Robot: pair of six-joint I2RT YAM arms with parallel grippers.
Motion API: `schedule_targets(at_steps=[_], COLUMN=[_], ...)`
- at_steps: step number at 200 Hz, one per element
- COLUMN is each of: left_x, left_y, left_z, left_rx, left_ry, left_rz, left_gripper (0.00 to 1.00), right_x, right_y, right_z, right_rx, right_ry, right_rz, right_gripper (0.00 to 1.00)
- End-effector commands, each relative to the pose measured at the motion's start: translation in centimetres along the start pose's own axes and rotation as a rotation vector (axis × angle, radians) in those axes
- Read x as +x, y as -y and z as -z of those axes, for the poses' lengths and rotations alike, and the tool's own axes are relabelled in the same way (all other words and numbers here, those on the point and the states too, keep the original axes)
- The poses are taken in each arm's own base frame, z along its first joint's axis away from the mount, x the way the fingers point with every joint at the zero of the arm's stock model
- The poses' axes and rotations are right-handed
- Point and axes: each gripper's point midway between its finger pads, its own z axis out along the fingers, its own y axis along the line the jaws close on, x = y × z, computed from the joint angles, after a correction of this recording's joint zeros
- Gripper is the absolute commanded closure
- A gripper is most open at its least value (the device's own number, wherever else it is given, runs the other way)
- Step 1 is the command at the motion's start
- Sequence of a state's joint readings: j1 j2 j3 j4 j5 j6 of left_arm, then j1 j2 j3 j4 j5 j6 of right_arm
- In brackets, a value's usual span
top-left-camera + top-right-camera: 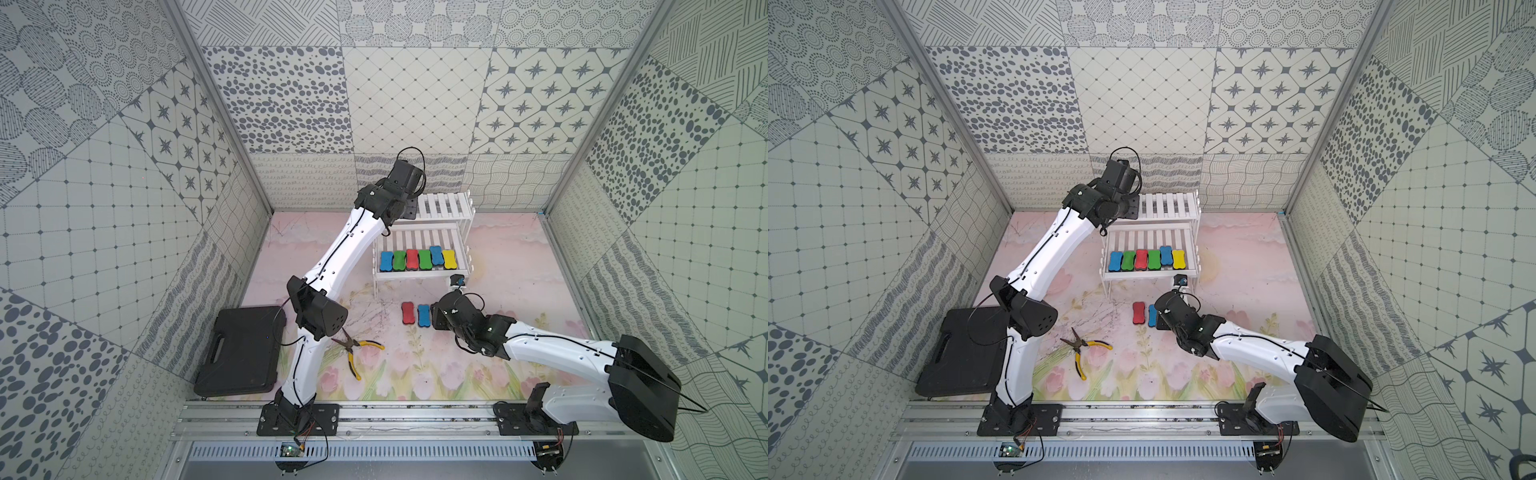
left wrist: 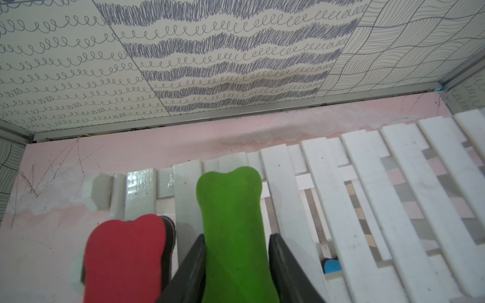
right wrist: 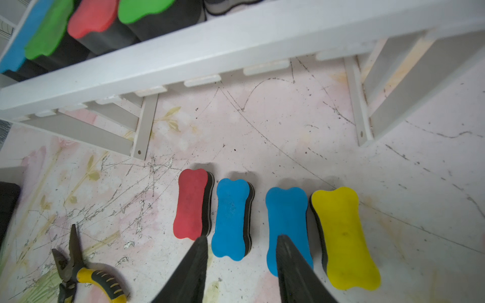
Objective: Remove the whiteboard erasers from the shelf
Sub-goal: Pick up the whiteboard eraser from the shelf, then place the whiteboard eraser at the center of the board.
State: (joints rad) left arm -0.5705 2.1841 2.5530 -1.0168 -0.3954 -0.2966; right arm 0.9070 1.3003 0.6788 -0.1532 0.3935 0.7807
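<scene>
You have the floral counter [image 1: 519, 257] under everything. The white two-tier shelf [image 1: 440, 205] stands toward its far side, and the black case [image 1: 243, 353] lies closed at its near left edge. The yellow-handled pliers [image 1: 352, 345] lie open on the counter between the case and the right arm's wrist. On the shelf's lower tier, both top views show a row of six whiteboard erasers [image 1: 424, 259] set side by side near the front rail: blue, green, red, green, blue, yellow. Your left gripper [image 2: 237, 236] is over the left end of the upper tier. In the left wrist view its jaws are closing on the long sides of the green eraser [image 2: 233, 210], which lies across the slats. The upper red eraser [image 2: 126, 257] sits just beside it at the tier's end. Your right gripper [image 3: 241, 237] hangs low over the counter in front of the shelf, jaws released and grasping nothing. In the right wrist view four erasers lie there in a line: the counter red eraser [image 3: 191, 204], the first blue eraser [image 3: 232, 217] between the jaw tips, the second blue eraser [image 3: 286, 217] partly hidden behind one jaw, and the yellow eraser [image 3: 341, 230] touching or nearly touching it.
</scene>
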Motion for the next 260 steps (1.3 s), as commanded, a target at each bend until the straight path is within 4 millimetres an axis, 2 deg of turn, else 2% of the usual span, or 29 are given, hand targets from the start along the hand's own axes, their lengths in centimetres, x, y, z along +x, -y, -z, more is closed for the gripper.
schedule_targets(at_steps=[1, 32, 52, 64, 65, 68, 69, 91, 132, 133, 153, 193, 227, 260], left_x=[-0.4, -0.3, 1.4, 3.1, 3.9, 3.8, 4.6, 8.6, 17.7, 18.4, 22.6, 29.8, 32.3, 34.1], left_y=[0.7, 1.3, 1.7, 1.6, 1.5, 1.5, 1.4, 0.8, -0.7, -0.9, -1.0, 0.3, 2.8, 3.8], left_z=[2.6, 6.3, 8.8, 10.4, 10.0, 10.9, 10.5, 12.8, 14.0, 13.7, 12.6, 8.0, 4.6, 1.8], left_rx=[0.04, 0.072, 0.098, 0.097, 0.088, 0.097, 0.089, 0.106, 0.088, 0.081, 0.089, 0.103, 0.138, 0.129], left_ry=[0.011, 0.046, 0.081, 0.102, 0.085, 0.105, 0.088, 0.088, 0.028, 0.017, -0.032, -0.169, -0.223, -0.271], left_rz=[0.04, 0.074, 0.081, 0.078, 0.069, 0.08, 0.072, 0.106, 0.14, 0.136, 0.165, 0.153, 0.16, 0.151], left_gripper=[0.63, 0.66, 0.65, 0.65, 0.65, 0.64, 0.64, 0.65, 0.66, 0.66, 0.66, 0.66, 0.67, 0.68], right_x=[-1.2, -1.8, -2.2, -2.3, -2.3, -2.3, -2.3, -2.3, -1.9, -1.9, -1.9, -2.1, -2.2, -2.5], right_y=[0.1, 1.1, 1.8, 2.2, 2.2, 2.3, 2.3, 2.9, 3.0, 3.0, 3.1, 3.1, 3.4, 3.7], right_z=[0.7, 1.5, 2.2, 2.6, 2.6, 2.7, 2.7, 3.0, 2.9, 2.9, 2.9, 3.1, 3.5, 4.0], right_rx=[-0.019, -0.002, 0.0, -0.001, -0.001, 0.001, 0.0, 0.006, 0.005, 0.005, 0.004, 0.003, 0.008, 0.008], right_ry=[0.052, 0.079, 0.095, 0.105, 0.107, 0.106, 0.107, 0.108, 0.095, 0.095, 0.094, 0.101, 0.11, 0.127], right_rz=[-0.045, -0.058, -0.073, -0.08, -0.081, -0.081, -0.082, -0.083, -0.086, -0.086, -0.088, -0.096, -0.101, -0.11], right_gripper=[0.53, 0.53, 0.53, 0.53, 0.54, 0.53, 0.53, 0.54, 0.54, 0.54, 0.54, 0.54, 0.53, 0.53])
